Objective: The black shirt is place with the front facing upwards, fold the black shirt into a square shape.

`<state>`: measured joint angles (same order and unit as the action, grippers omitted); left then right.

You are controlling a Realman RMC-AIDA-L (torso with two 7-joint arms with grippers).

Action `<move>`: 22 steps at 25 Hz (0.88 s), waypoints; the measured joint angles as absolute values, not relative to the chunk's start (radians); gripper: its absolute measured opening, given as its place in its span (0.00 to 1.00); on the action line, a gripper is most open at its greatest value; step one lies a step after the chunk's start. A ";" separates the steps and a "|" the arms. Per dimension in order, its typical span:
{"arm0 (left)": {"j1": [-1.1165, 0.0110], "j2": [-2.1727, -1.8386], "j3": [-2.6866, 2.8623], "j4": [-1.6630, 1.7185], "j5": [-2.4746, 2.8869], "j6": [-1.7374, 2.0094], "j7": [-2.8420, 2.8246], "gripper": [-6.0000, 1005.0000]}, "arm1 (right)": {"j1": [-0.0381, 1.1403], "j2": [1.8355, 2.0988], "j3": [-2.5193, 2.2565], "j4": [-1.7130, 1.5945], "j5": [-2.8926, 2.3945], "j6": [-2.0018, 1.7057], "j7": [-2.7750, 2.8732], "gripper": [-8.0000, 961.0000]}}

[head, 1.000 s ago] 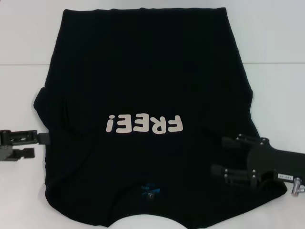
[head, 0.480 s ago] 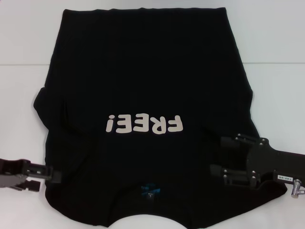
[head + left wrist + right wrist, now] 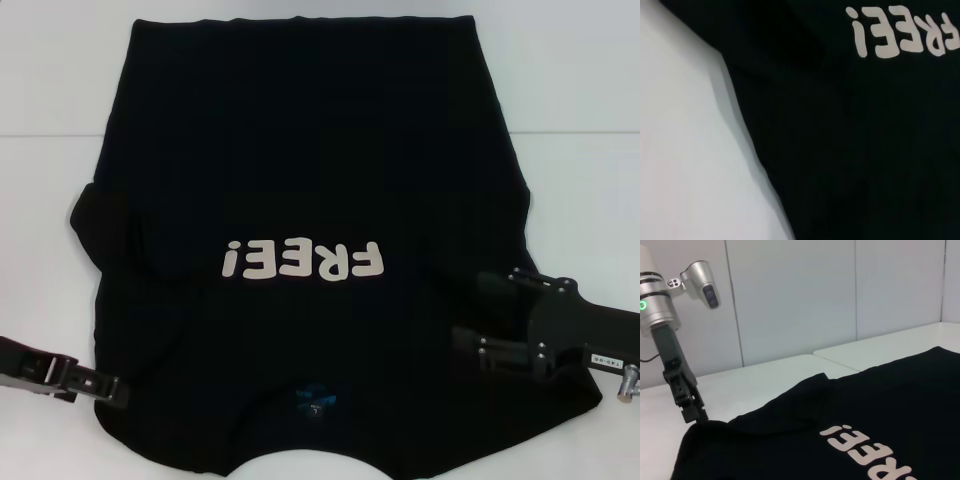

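A black shirt (image 3: 300,180) lies spread flat on a white table (image 3: 580,180), front side up, filling most of the head view; its hem is at the far edge and its collar at the near edge, closest to the robot; pale beige lettering (image 3: 303,260) reading "FREE!" runs across the chest, upside down as seen from the robot's head; a small blue neck label (image 3: 315,398) sits just inside the collar.

The left gripper (image 3: 112,390) is low at the shirt's near left corner, by the shoulder; its tip touches the edge of the cloth; whether the fingers are open or pinch the fabric cannot be told; in the right wrist view the same gripper (image 3: 694,415) comes down onto the corner of the shirt (image 3: 850,430), its silver arm rising behind it.

The right gripper (image 3: 470,340) rests over the shirt's near right shoulder area, pointing inward toward the chest; its black fingers blend with the cloth, but they are apart.

The left wrist view shows only the shirt's side edge (image 3: 850,150) against the white table (image 3: 685,150), with part of the lettering (image 3: 905,30).
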<state>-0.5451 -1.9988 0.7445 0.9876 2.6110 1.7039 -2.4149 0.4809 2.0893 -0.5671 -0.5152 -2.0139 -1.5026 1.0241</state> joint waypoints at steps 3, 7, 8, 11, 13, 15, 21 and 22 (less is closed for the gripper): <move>-0.548 -2.008 0.763 0.991 2.619 1.681 -2.411 0.92 | 0.485 2.089 -0.567 -0.515 -2.015 -1.497 1.028 0.89; -0.548 -2.019 0.794 0.985 2.631 1.643 -2.412 0.92 | 0.487 2.089 -0.567 -0.514 -2.014 -1.493 1.029 0.89; -0.548 -2.021 0.802 0.983 2.639 1.635 -2.414 0.92 | 0.487 2.089 -0.567 -0.514 -2.014 -1.491 1.029 0.89; -0.549 -2.029 0.813 0.985 2.658 1.627 -2.417 0.92 | 0.487 2.089 -0.567 -0.509 -2.014 -1.489 1.029 0.89; -0.550 -2.030 0.813 0.987 2.662 1.626 -2.416 0.92 | 0.488 2.089 -0.567 -0.507 -2.014 -1.489 1.030 0.89; -0.550 -2.030 0.813 0.990 2.664 1.623 -2.415 0.91 | 0.488 2.088 -0.568 -0.506 -2.014 -1.487 1.031 0.89; -0.552 -2.031 0.813 0.992 2.663 1.631 -2.399 0.88 | 0.490 2.089 -0.565 -0.505 -2.014 -1.471 1.032 0.89; -0.554 -2.031 0.813 0.991 2.665 1.631 -2.396 0.85 | 0.490 2.089 -0.563 -0.505 -2.014 -1.471 1.032 0.89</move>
